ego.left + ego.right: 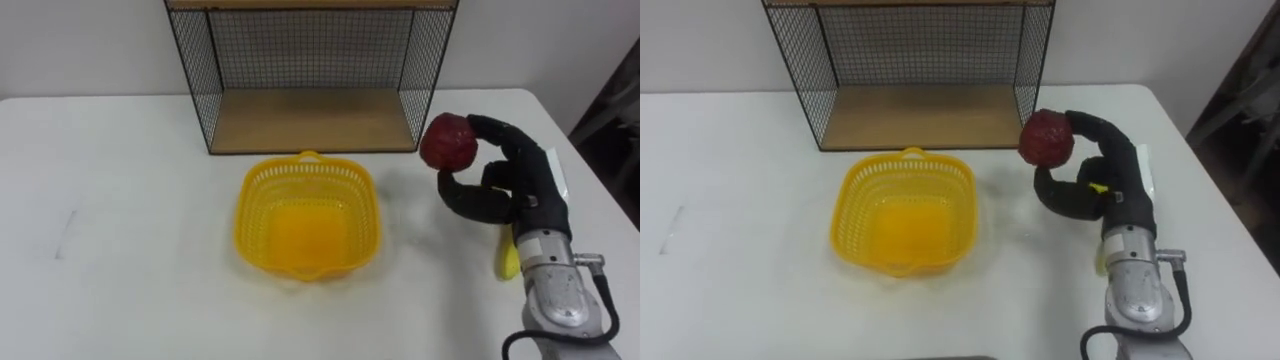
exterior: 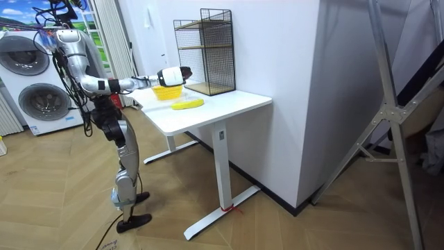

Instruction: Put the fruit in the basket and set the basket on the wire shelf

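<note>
Began at the left with bare table point(image 1: 120, 250). Found the basket point(image 1: 258, 205) at the middle, upright and empty. Saw the shelf point(image 1: 310, 120) just behind it, backed against the wall, its lower board bare.

Further right, spotted a red fruit point(image 1: 448, 142) lifted off the table, beside the basket's right rim and near the shelf's right corner, not over the basket. Held it in the right hand point(image 1: 505, 190), fingers and thumb curled round it from below and behind. Beneath that forearm, made out a banana point(image 1: 508, 260) lying on the table, partly hidden and well clear of the basket. In the room view, stood at the table's long side with the right arm stretched out over it.

Judged the task barely begun: one fruit gripped but not delivered, banana untouched, basket not moved to the shelf. Left to do, by the look of it: carry the red fruit leftward over the basket and let go, fetch the banana and drop it in likewise, then take the basket and set it on the shelf board behind.
</note>
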`<state>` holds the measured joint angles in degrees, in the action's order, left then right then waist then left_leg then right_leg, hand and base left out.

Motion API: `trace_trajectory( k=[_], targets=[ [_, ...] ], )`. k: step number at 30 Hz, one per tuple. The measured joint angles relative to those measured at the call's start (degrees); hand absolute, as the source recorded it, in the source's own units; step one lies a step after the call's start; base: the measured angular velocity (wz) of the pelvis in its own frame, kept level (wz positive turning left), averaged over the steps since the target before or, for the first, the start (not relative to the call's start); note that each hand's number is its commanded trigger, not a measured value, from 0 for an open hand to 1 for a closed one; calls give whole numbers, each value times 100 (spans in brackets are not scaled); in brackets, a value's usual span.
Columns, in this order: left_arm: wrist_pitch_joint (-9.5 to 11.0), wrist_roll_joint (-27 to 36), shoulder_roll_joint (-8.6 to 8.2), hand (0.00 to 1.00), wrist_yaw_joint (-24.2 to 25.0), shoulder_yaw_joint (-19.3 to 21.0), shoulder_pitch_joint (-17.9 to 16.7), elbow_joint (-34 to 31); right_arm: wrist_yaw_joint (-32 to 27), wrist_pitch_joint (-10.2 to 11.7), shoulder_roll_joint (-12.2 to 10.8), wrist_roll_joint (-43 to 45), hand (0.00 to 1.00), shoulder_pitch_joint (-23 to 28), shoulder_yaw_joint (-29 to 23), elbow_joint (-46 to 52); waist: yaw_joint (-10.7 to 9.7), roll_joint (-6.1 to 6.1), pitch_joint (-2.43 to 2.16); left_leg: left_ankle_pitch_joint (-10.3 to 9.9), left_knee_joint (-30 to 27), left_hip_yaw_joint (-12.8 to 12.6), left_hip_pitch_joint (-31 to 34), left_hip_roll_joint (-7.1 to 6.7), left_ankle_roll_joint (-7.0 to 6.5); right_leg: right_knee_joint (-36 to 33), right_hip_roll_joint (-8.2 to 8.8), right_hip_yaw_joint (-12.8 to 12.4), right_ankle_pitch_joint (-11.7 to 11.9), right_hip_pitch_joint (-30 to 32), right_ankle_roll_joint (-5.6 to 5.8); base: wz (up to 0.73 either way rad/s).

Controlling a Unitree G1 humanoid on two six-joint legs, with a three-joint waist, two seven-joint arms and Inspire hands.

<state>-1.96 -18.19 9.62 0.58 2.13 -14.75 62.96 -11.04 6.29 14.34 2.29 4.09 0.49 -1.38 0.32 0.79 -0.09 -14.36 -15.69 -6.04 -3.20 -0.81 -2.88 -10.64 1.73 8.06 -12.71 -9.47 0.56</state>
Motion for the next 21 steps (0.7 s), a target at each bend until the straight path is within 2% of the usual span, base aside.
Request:
trace_trajectory(
  k=[7, 15, 21],
  targets=[
    [185, 45, 9, 0, -10, -37, 210, 124, 187, 13, 16, 350, 100, 0, 214, 733, 53, 23, -4, 18, 9, -11, 67, 1, 3, -12, -2, -23, 8, 112, -13, -1],
    [184, 52, 31, 0, 142, -62, 299, 146, 661, 6, 48, 862, 100, 0, 622, 900, 184, 82, 0, 18, 31, -11, 76, 4, 3, -8, -4, -9, 9, 124, -12, 0],
    [181, 53, 83, 0, 307, -189, 304, 156, 1039, -12, 89, 935, 100, 0, 938, 894, 240, 152, 34, 17, 26, -8, 109, 4, 4, 0, -4, -3, 13, 137, -8, 0]
  ],
)
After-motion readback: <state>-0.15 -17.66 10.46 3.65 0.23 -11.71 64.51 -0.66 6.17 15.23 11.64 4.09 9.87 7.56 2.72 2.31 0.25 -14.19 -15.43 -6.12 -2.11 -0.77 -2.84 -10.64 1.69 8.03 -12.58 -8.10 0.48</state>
